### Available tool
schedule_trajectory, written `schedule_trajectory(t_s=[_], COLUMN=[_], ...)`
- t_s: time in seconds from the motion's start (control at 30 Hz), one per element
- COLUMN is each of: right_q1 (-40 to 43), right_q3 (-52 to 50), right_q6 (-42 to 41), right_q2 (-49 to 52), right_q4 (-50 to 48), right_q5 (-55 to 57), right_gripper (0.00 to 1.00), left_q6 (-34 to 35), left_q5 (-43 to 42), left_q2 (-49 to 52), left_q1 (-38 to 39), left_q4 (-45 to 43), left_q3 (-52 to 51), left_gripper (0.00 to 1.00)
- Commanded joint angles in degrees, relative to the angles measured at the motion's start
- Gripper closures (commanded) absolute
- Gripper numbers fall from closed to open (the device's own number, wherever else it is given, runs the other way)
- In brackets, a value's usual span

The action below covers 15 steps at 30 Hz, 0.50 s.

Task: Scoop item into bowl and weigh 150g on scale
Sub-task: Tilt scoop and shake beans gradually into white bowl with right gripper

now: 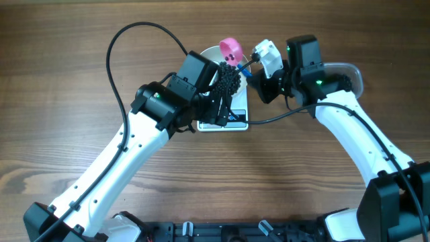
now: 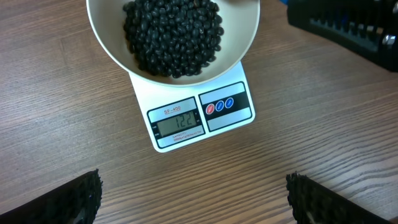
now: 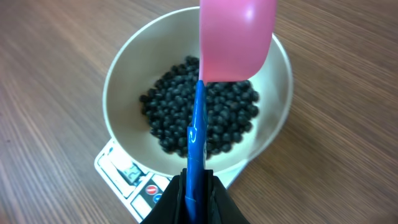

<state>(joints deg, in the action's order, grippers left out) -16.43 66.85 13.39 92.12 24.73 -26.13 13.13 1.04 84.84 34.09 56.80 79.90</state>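
Fingers [image 2: 68, 199] apart and empty, the left end effector [image 2: 196, 202] hovers just near of the small white rectangular digital scale [image 2: 202, 134] on the wooden desk [image 2: 56, 124]. The glossy white round bowl [image 2: 245, 37] on it holds small round black pellets [image 2: 174, 34]. The right end effector [image 3: 196, 196], clamped on a pink plastic scoop's [image 3: 236, 40] blue handle [image 3: 197, 124], points it leftward and far over the bowl.
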Motion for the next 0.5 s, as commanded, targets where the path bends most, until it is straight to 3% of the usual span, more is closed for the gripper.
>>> schedule_trajectory(t_s=[0.0, 0.13, 0.3, 0.47], right_q1=[-0.6, -0.9, -3.7, -5.7], right_q3=[0.3, 0.4, 0.4, 0.4], right_q6=[2.8, 4.5, 5.2, 9.8], right_q2=[-1.6, -1.6, -2.0, -2.0], right_q4=[-0.2, -0.4, -1.2, -1.6], right_q5=[-2.7, 10.9, 6.5, 11.6], right_gripper=[0.96, 0.96, 0.96, 0.96], left_q6=[-0.7, -0.7, -0.7, -0.7], left_q5=[0.5, 0.5, 0.5, 0.5], left_q2=[-0.8, -0.8, -0.8, -0.8], left_q1=[0.2, 0.2, 0.2, 0.2], left_q4=[0.0, 0.0, 0.0, 0.0], left_q3=[0.9, 0.9, 0.9, 0.9], left_gripper=[0.00, 0.00, 0.00, 0.00])
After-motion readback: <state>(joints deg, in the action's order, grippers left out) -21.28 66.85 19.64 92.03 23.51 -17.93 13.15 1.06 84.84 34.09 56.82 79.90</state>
